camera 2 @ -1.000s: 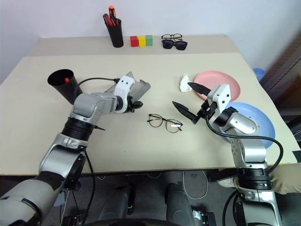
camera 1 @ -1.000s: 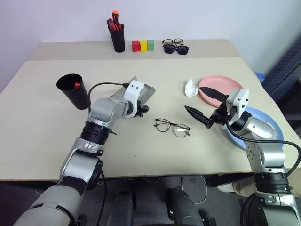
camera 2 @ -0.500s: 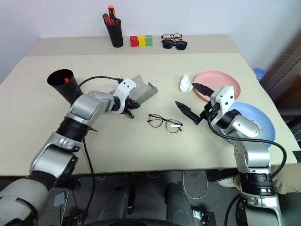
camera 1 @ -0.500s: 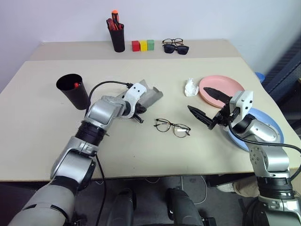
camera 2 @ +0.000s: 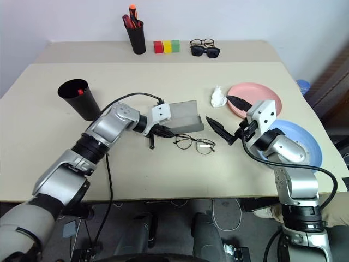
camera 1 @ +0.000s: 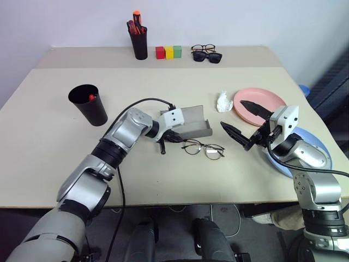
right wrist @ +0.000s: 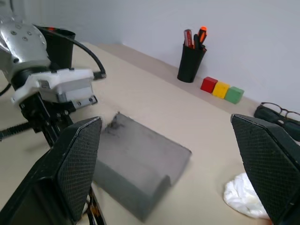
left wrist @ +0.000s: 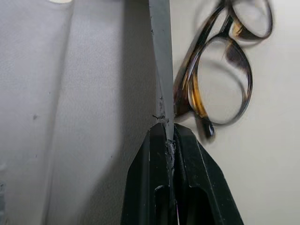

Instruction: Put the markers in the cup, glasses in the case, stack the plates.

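The counter (camera 1: 49, 136) is pale beige; the cup (camera 1: 88, 105) is plain black, with a red marker (camera 1: 90, 97) inside it; the case (camera 1: 192, 123) is matte grey, felt-like; the glasses (camera 1: 203, 149) have thin frames, black from the head views and brown-amber in the left wrist view, with clear lenses; 1 plate (camera 1: 260, 102) is salmon pink and the other plate (camera 1: 315, 146) is light blue; the pen holder (camera 1: 139, 45) is black, holding red and orange-tipped pens; 3 blocks (camera 1: 168, 52) run red, yellow, green; the sunglasses (camera 1: 206, 56) are black with dark lenses; the crumpled tissue (camera 1: 222, 101) is white; both grippers have black fingers (right wrist: 77, 164) on white-and-silver arms.
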